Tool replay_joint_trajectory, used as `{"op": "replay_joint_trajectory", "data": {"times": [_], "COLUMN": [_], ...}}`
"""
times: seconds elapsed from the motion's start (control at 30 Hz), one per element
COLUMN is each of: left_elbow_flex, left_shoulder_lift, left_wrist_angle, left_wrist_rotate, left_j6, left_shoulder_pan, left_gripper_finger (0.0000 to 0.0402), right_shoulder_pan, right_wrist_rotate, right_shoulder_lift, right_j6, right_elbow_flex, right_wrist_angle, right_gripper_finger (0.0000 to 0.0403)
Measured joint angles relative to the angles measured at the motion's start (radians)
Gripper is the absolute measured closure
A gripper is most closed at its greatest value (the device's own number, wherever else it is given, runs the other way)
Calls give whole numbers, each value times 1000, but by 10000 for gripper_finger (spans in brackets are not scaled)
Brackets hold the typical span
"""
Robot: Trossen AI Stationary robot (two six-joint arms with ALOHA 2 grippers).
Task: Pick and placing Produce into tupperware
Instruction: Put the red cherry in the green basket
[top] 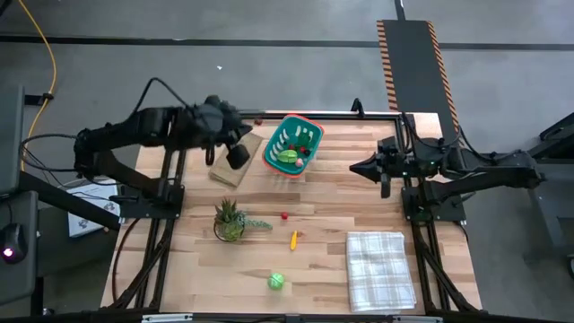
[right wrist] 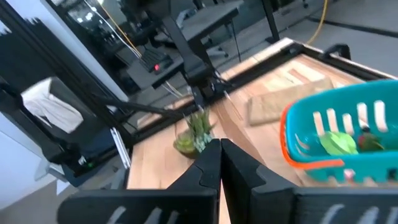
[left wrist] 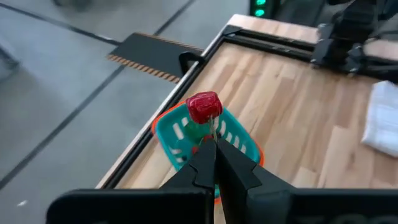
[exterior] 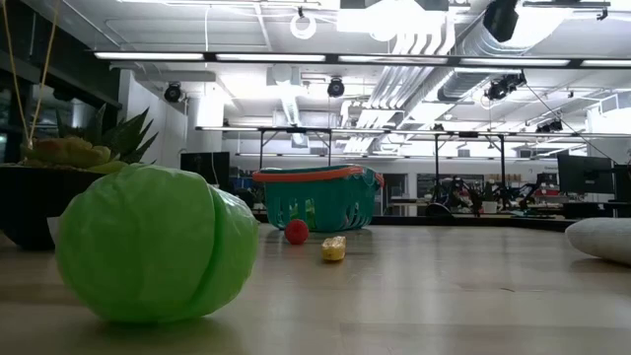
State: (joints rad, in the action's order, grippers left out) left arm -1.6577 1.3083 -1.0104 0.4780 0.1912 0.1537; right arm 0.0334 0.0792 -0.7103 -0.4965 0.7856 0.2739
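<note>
The left gripper (left wrist: 214, 146), fingers clenched on a red toy fruit (left wrist: 204, 107), hangs beside the teal basket (top: 292, 145) at the bench's far edge; the right gripper (top: 355, 167) waits, fingers clenched empty.

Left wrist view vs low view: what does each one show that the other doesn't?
Only the left wrist view: the left gripper, fingers shut on the stem of a red piece of produce held above the basket.

Only the low view: the green cabbage-like piece up close, a small red piece and a yellow piece lying on the table, and the potted plant.

Both: the teal basket with orange rim; also the checked cloth.
</note>
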Motion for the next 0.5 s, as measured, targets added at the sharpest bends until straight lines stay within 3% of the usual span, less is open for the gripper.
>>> {"op": "replay_joint_trajectory", "data": {"times": [0.33, 0.5], "left_elbow_flex": [5, 74], "left_shoulder_lift": [13, 17], "left_wrist_angle": [94, 154], "left_wrist_rotate": [-384, -573], "left_j6": [-163, -187], "left_shoulder_pan": [283, 428], "left_gripper_finger": [401, 401], "right_shoulder_pan": [0, 0], "right_wrist_rotate": [77, 114], "right_shoulder_lift": [-16, -27], "right_j6": [-41, -45], "right_elbow_flex": [0, 0], "right_wrist_angle": [-85, -123], "right_gripper_finger": [402, 402]}}
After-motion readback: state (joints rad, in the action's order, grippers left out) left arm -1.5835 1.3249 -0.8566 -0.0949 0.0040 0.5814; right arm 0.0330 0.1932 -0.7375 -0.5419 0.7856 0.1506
